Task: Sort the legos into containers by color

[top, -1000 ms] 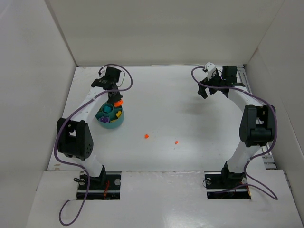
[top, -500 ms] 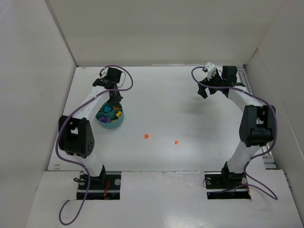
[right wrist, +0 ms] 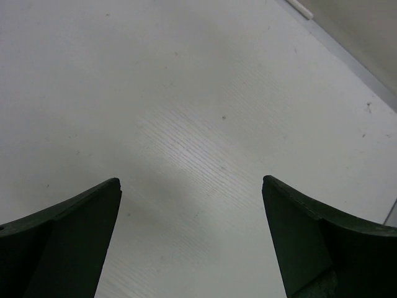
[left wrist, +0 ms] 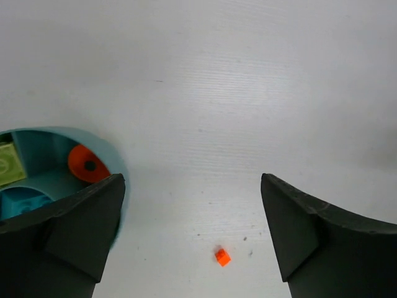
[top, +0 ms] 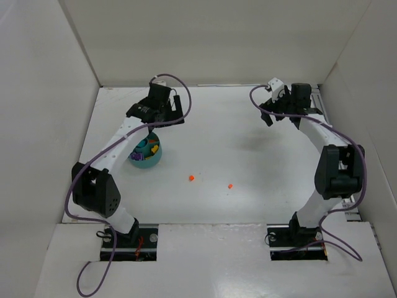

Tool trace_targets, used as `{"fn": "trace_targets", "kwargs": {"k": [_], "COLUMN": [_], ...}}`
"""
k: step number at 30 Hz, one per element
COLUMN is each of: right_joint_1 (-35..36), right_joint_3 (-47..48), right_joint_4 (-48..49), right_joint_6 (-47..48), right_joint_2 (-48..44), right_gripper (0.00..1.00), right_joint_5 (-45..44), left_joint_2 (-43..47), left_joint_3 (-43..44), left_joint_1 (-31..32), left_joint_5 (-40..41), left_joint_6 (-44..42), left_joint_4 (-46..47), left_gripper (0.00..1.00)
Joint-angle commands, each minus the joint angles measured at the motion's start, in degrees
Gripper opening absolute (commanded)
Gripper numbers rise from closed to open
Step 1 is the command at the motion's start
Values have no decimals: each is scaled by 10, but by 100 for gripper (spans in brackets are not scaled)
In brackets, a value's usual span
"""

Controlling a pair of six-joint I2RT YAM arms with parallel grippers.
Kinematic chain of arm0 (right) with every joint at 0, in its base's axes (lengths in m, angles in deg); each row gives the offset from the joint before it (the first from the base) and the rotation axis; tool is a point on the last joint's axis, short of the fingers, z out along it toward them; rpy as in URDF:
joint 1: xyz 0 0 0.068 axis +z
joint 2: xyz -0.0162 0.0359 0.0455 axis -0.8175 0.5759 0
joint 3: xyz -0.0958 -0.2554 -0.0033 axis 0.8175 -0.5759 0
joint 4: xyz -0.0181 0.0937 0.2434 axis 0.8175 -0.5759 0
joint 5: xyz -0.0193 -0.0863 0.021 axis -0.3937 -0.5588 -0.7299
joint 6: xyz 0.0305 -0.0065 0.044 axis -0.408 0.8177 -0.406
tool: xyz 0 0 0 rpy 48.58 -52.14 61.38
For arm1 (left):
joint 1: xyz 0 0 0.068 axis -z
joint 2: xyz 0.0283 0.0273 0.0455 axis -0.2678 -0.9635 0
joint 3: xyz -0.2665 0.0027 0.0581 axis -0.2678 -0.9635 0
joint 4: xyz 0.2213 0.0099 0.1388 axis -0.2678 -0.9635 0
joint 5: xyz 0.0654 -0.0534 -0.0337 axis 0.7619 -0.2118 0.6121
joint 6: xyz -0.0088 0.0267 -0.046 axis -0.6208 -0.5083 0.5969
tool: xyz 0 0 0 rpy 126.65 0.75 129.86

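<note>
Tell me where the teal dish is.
Top view: the teal dish sits on the table, left side, near the left gripper, two loose orange legos to its right.

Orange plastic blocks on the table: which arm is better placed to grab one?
Left, likely: its open jaws hang by the round teal plastic dish, one tiny orange block in wrist view; right arm sees none.

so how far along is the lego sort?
Mostly done: the teal dish already holds pieces, including a round orange one, a lime one and a teal block. Nothing is in hand: the left gripper and right gripper are both open and empty. Left: one orange lego and a second orange lego loose on the table.
</note>
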State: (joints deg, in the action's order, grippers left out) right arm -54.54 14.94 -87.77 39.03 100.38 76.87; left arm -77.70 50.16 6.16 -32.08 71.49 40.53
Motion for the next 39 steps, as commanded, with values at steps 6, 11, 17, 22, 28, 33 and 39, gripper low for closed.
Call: {"fn": "trace_targets", "kwargs": {"k": [6, 11, 17, 22, 28, 33, 39], "right_joint_1": [89, 127, 139, 139, 139, 139, 139], "right_joint_3": [-74, -176, -272, -311, -322, -327, -327], "right_joint_4": [13, 37, 37, 6, 0, 0, 0], "right_joint_6": [-35, -69, -131, -143, -143, -143, -143], "right_joint_2": [-120, -192, -307, -358, -370, -370, -375], "right_gripper": [100, 100, 100, 100, 100, 100, 100], "right_joint_5": [-158, -198, -266, -273, -273, -273, -273], "left_joint_2": [50, 95, 143, 125, 74, 32, 1], "left_joint_3": [-71, -197, -334, -372, -359, -349, -349], "left_joint_1": [108, 174, 216, 228, 254, 254, 254], "left_joint_5": [-22, -31, -38, -32, 23, 43, 36], "left_joint_6": [-10, 42, 82, 109, 116, 111, 111], "left_joint_4": [41, 94, 177, 215, 209, 203, 208], "left_gripper": [100, 100, 85, 66, 58, 52, 40]}}
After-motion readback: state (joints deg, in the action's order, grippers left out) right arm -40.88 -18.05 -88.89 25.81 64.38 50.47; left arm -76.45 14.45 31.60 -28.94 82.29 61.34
